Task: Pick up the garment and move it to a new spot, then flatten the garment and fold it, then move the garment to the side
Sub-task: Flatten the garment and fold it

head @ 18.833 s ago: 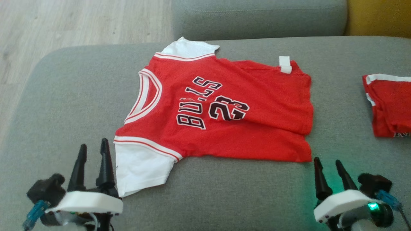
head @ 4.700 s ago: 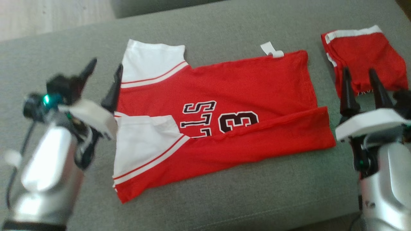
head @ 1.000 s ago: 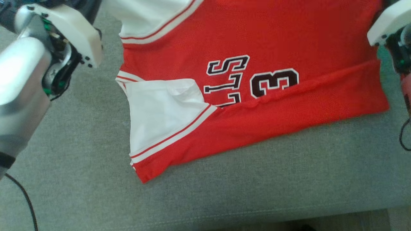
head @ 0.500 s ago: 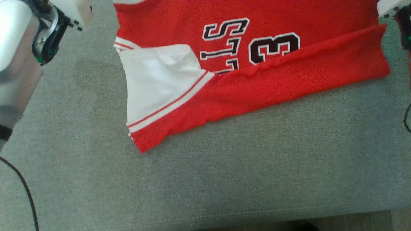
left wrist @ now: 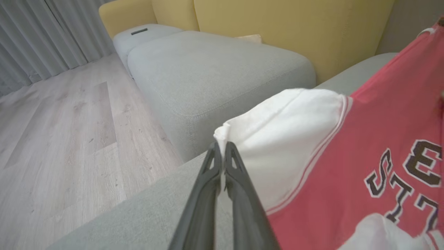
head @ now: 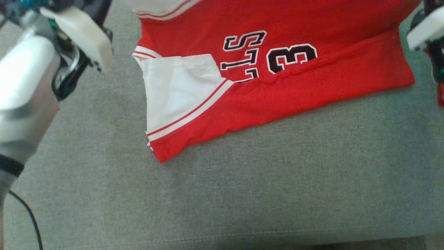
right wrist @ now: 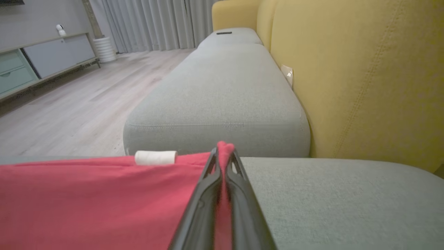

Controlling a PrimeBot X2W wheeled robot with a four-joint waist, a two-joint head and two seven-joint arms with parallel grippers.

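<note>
The garment is a red jersey with white sleeves and black lettering, lying on the grey sofa cushion with its near side folded over. My left gripper is shut on the edge of the far white sleeve, which is raised off the cushion. My right gripper is shut on the far red hem corner of the garment, next to a white label. In the head view the left wrist housing sits at the upper left and the right wrist housing at the upper right, with the fingertips past the top edge.
The grey sofa cushion stretches wide in front of the garment. A second grey cushion lies beyond it, with a yellow backrest to one side and a wood floor to the other. A black cable hangs at the lower left.
The head camera has shifted, so the jersey and both wrists sit differently in the picture. Both grippers keep their hold on the far edge, and the near fold lies as before.
</note>
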